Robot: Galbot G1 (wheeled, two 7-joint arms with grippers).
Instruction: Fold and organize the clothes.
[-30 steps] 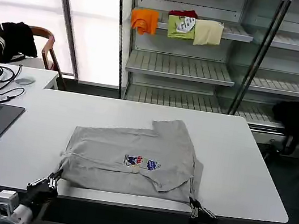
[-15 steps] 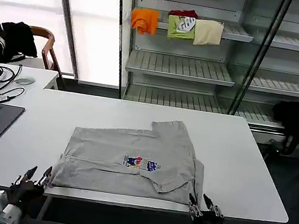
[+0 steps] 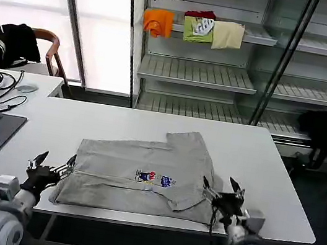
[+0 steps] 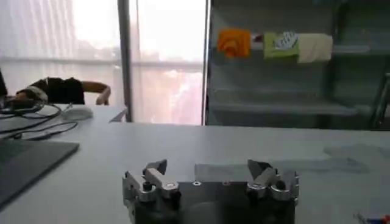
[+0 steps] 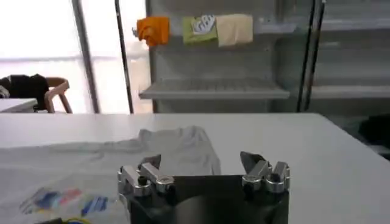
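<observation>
Now that both grippers have risen from the table edge, your left gripper (image 3: 50, 166) and right gripper (image 3: 222, 193) flank the shirt (image 3: 142, 175), lower centre. Fingers are spread, holding nothing, so the next fold can begin.

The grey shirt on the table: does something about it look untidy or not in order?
The grey shirt is only partly folded and uneven: one sleeve sticks out at its far edge, and the near right corner is bunched beside the right gripper. Both grippers, the left gripper included, are open at its near corners. No damage shows.
</observation>
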